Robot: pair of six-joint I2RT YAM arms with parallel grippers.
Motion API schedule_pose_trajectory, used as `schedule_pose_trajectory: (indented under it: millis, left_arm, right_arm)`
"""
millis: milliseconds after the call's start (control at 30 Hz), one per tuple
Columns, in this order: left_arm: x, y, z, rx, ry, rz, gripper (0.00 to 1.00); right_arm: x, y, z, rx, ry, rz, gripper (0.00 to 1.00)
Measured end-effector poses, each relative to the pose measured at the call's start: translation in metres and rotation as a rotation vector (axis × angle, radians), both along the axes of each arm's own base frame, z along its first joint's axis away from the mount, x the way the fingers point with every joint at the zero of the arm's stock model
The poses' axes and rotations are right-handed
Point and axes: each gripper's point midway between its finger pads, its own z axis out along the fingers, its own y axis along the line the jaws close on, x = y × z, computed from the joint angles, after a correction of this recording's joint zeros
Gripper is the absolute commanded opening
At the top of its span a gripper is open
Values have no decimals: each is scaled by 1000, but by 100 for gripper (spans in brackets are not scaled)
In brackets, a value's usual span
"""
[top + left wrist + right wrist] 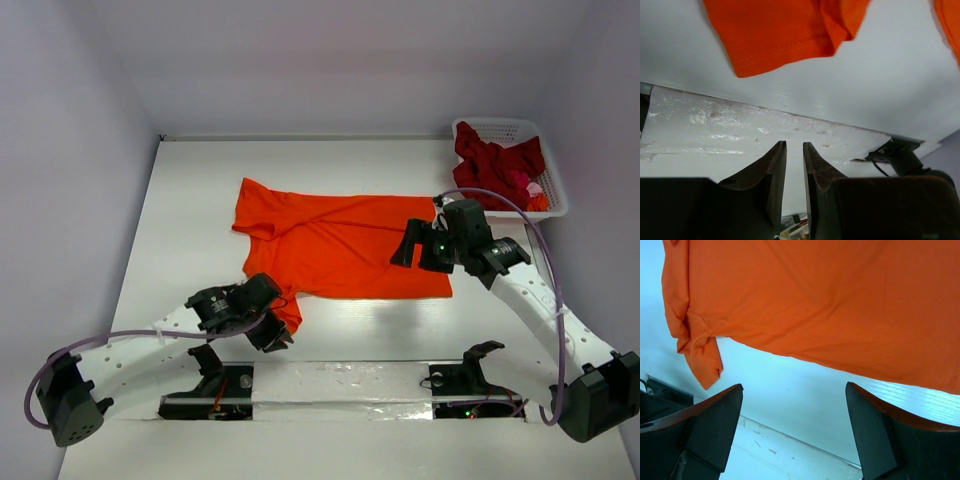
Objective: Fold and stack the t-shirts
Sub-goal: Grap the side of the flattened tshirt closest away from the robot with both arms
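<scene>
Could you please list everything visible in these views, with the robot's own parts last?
Orange t-shirt: one, bright orange, spread flat mid-table.
Dark red t-shirts: count unclear, heaped in the basket.
Pink cloth: one small piece, in the basket's near right part.
Basket: one, white lattice, table's far right corner.
Table: one, white.
Plastic strip: one, clear and crinkled, along the near edge.
Left arm fingers: two, black, a narrow gap, nothing between, near the shirt's near left sleeve.
Right arm fingers: two, black, wide apart, above the shirt's near right hem.
</scene>
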Motion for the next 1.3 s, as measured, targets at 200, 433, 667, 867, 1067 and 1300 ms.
schedule_pose_trajectory:
  millis: [200, 433, 667, 867, 1067, 1300]
  left_arm:
    - [-1, 3, -28, 84, 52, 115, 18]
    - [11, 14, -42, 166, 41, 243, 16]
    - [13, 26, -38, 181, 26, 339, 13]
    - [16, 34, -33, 321, 46, 345, 14]
    - [17, 37, -34, 367, 55, 342, 21]
    - [7, 44, -47, 381, 92, 354, 30]
  right_arm:
    - [-3, 4, 2, 19, 2, 18, 89]
    - [-9, 5, 7, 44, -13, 35, 89]
    - [-12, 6, 7, 52, -9, 44, 89]
    - [-13, 8, 8, 62, -10, 52, 89]
    - [-14, 10, 9, 72, -6, 62, 89]
    - [-18, 11, 7, 84, -3, 71, 89]
